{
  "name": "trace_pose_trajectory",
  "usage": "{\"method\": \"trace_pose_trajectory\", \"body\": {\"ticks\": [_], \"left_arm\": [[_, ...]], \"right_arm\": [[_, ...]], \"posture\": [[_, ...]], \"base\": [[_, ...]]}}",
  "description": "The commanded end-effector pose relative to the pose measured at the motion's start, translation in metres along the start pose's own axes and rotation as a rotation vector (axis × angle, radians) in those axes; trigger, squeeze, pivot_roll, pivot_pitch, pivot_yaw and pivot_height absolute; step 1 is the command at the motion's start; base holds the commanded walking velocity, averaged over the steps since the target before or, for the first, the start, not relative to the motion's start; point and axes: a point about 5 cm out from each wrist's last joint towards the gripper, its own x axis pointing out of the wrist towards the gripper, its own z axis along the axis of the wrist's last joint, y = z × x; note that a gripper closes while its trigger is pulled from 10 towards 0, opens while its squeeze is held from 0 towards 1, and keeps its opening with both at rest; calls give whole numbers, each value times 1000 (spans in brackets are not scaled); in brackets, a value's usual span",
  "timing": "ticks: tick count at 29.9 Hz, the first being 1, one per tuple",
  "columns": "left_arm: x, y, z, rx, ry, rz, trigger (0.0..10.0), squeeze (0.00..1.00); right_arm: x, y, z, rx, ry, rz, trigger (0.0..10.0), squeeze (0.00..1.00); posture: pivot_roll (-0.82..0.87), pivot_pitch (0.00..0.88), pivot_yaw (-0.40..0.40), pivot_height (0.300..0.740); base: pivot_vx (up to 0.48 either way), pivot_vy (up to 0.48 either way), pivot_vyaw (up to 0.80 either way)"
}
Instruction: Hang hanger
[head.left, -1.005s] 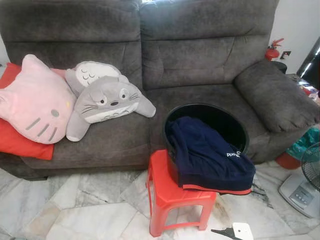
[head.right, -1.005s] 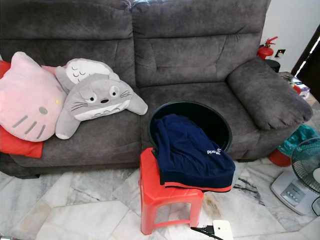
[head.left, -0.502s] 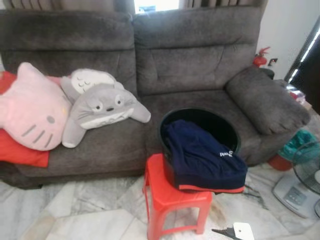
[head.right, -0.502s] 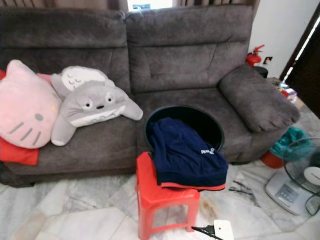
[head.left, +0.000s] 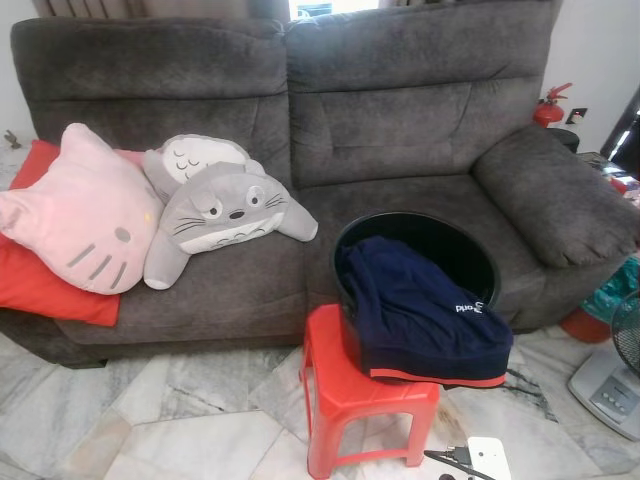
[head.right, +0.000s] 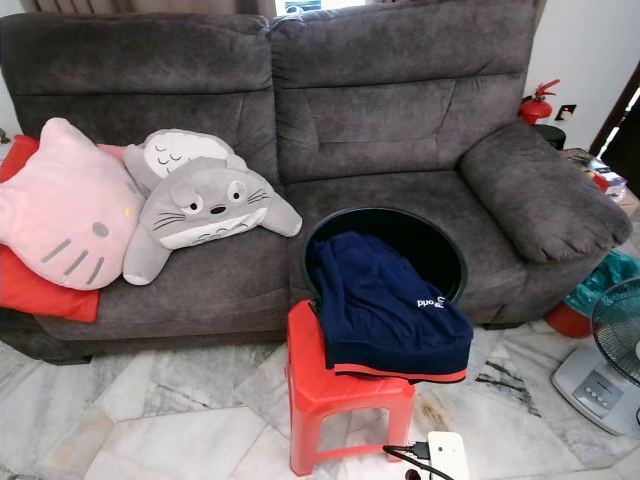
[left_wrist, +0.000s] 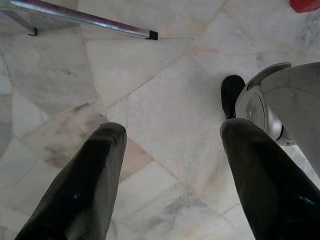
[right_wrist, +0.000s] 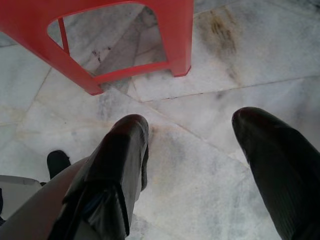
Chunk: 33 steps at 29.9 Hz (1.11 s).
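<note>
Both arms hang down. The left gripper (left_wrist: 172, 135) points at the ground, fingers spread apart; the right gripper (right_wrist: 192, 135) does likewise.

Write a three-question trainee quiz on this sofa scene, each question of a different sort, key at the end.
1. True or false: the navy garment hangs over the black basket's rim.
2. What does the basket stand on? A) sofa B) red stool C) floor
3. Fill in: both tools, the left tool and the right tool, are ____ above the marble floor.

Key: 1 true; 2 B, the red stool; 3 open.
</note>
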Motion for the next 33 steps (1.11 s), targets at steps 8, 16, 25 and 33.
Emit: {"method": "trace_pose_trajectory", "body": {"ticks": [8, 16, 25, 33], "left_arm": [[-3, 8, -8, 19, 23, 18, 10000, 0], [-4, 17, -11, 21, 32, 31, 10000, 0], [-4, 20, -7, 32, 26, 29, 10000, 0], [-1, 10, -2, 37, 18, 18, 10000, 0]], "right_arm": [[0, -1, 5, -39, -48, -22, 10000, 0], [-1, 0, 15, -88, -162, -24, 10000, 0], [-31, -1, 82, -517, -819, -122, 10000, 0], [-32, -4, 73, -470, -760, -127, 10000, 0]], "posture": [[-103, 0, 29, 740], [-107, 0, 33, 740], [-137, 0, 39, 740], [-149, 0, 35, 740]], "base": [[0, 0, 0], [0, 0, 0], [0, 0, 0], [0, 0, 0]]}}
